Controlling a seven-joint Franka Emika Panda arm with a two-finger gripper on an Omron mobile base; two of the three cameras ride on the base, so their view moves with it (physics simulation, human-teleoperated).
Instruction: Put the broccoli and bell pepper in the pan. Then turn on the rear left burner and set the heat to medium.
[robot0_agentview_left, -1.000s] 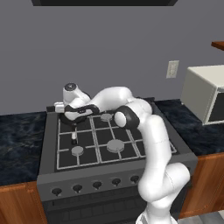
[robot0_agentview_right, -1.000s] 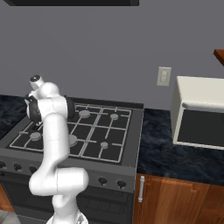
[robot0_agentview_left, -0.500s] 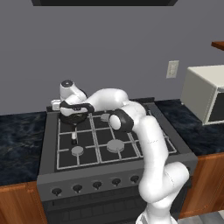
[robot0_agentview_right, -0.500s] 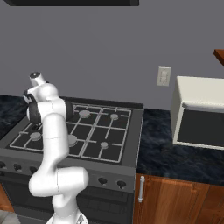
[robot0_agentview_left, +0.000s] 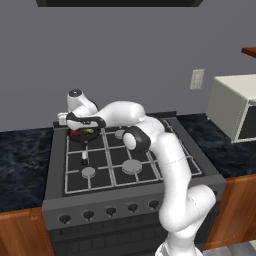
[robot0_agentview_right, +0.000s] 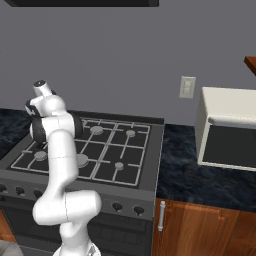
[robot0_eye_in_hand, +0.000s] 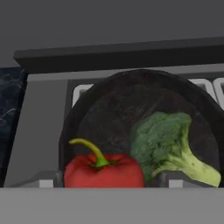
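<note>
Stove (robot0_agentview_left: 150, 172); bell pepper (robot0_eye_in_hand: 104, 171) base cropped.

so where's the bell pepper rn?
In the pan on the stove's rear left burner, hand view lower left, bell pepper right beside the broccoli.

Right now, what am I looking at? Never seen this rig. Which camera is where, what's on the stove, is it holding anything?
It's a rendered kitchen. A white robot arm on a drivable base reaches over a gas stove. Two pictures come from base cameras behind the arm, left and right. The third comes from a camera on the hand, looking down along the gripper. There a black pan holds a red bell pepper and a broccoli. The fingertips sit on either side of the pepper, apparently open around it. A microwave stands on the counter to the right.
</note>
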